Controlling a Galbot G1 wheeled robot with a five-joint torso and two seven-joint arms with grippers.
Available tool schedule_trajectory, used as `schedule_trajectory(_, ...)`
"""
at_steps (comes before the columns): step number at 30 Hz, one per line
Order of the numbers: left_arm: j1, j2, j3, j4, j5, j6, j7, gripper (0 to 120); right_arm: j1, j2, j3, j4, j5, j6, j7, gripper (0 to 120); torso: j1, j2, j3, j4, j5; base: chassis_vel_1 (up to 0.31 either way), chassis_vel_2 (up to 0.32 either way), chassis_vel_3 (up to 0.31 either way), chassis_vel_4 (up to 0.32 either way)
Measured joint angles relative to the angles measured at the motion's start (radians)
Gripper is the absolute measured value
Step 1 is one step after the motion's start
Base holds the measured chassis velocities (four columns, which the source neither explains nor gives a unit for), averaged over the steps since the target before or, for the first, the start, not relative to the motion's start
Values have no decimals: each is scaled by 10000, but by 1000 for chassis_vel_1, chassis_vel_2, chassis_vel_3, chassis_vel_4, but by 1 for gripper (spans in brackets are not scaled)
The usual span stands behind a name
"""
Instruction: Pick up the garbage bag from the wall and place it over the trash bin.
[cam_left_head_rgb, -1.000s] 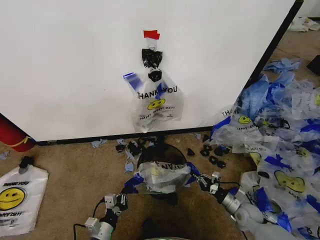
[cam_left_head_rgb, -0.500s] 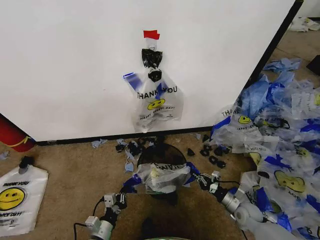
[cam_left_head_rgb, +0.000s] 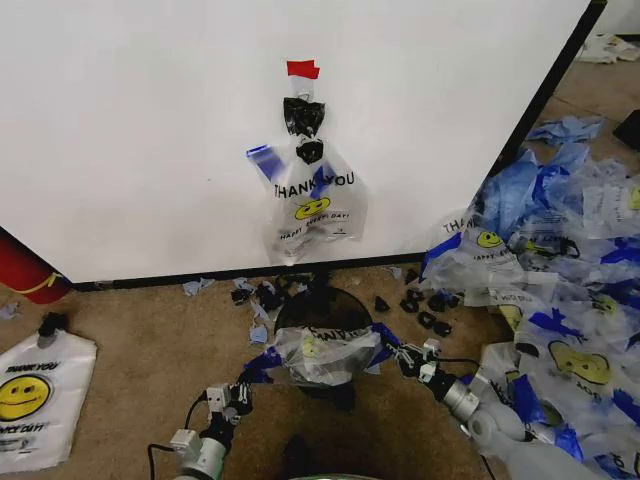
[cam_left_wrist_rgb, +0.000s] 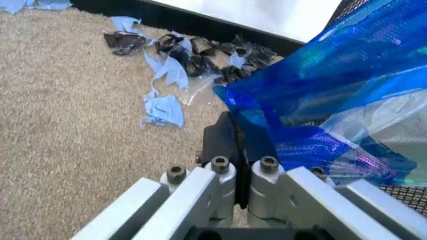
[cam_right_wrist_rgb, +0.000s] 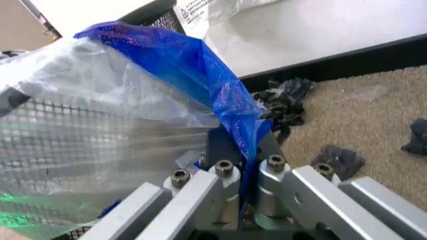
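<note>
The garbage bag (cam_left_head_rgb: 325, 352), thin clear plastic with black print and blue handle strips, is stretched across the near side of the black mesh trash bin (cam_left_head_rgb: 318, 299). My left gripper (cam_left_head_rgb: 240, 385) is shut on one blue handle (cam_left_wrist_rgb: 313, 85) beside the bin. In the left wrist view the left gripper (cam_left_wrist_rgb: 237, 145) pinches that strip well above the carpet. On the bin's other side my right gripper (cam_left_head_rgb: 405, 360) is shut on the second blue handle (cam_right_wrist_rgb: 193, 65). In the right wrist view the right gripper (cam_right_wrist_rgb: 243, 145) sits close to the bin's mesh wall (cam_right_wrist_rgb: 80, 130).
A second smiley bag (cam_left_head_rgb: 312, 200) hangs on the white wall under red tape. Black and blue scraps (cam_left_head_rgb: 265, 295) litter the wall's foot. A heap of blue-and-clear bags (cam_left_head_rgb: 560, 260) fills the right. A flat white bag (cam_left_head_rgb: 35, 400) and red cylinder (cam_left_head_rgb: 20, 270) lie left.
The bag's far edge has slid a little toward me, baring more of the bin's far rim. Both grippers stayed shut and barely shifted.
</note>
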Motion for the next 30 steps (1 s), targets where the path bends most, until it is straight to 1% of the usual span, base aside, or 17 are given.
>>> schedule_trajectory(5, 35, -20, -28, 25, 54, -22, -7, 0, -5, 7, 19, 41, 1, -9, 5, 0, 0, 0, 0, 0, -1, 0, 0, 0, 0)
schedule_trajectory(10, 220, 47, -159, -305, 109, -73, 181, 0, -167, -129, 106, 220, -12, -34, 17, 0, 0, 0, 0, 0, 0, 0, 0, 0, 0)
schedule_trajectory(11, 269, 77, -182, -408, 129, -76, 226, 1, -211, -178, 136, 265, -19, -42, 8, 0, 0, 0, 0, 0, 0, 0, 0, 0, 0)
schedule_trajectory(12, 339, 122, -198, -568, 150, -78, 306, 8, -276, -251, 201, 322, -74, -80, -14, 0, 0, 0, 0, 0, 0, 0, 0, 0, 0)
schedule_trajectory(13, 404, 153, -213, -715, 162, -80, 370, 11, -313, -294, 249, 349, -125, -85, -21, 1, 0, 0, 0, 0, 0, 0, 0, 0, 0)
schedule_trajectory(16, 597, 237, -227, -1183, 232, -74, 446, 24, -404, -465, 372, 444, -243, -77, 57, 13, 0, 0, 0, 0, 0, 0, 0, 0, 0)
schedule_trajectory(17, 597, 237, -227, -1183, 232, -74, 446, 24, -404, -465, 372, 444, -243, -77, 57, 13, 0, 0, 0, 0, 0, 0, 0, 0, 0)
schedule_trajectory(19, 699, 304, -199, -1445, 322, -46, 432, 31, -458, -579, 454, 505, -281, -74, 94, 22, 0, 0, 0, 0, 0, 0, 0, 0, 0)
schedule_trajectory(23, 772, 353, -167, -1543, 436, -8, 340, 48, -562, -668, 579, 602, -357, -31, 157, 38, 0, 0, 0, 1, 0, 0, 0, 0, 0)
schedule_trajectory(24, 772, 353, -167, -1543, 436, -8, 340, 48, -562, -668, 579, 602, -357, -31, 157, 38, 0, 0, 0, 1, 0, 0, 0, 0, 0)
schedule_trajectory(30, 1035, 615, -360, -1681, 588, -4, 260, 74, -767, -804, 705, 825, -475, 74, 170, 65, 0, 0, 0, 0, -2, 0, 0, 0, 0)
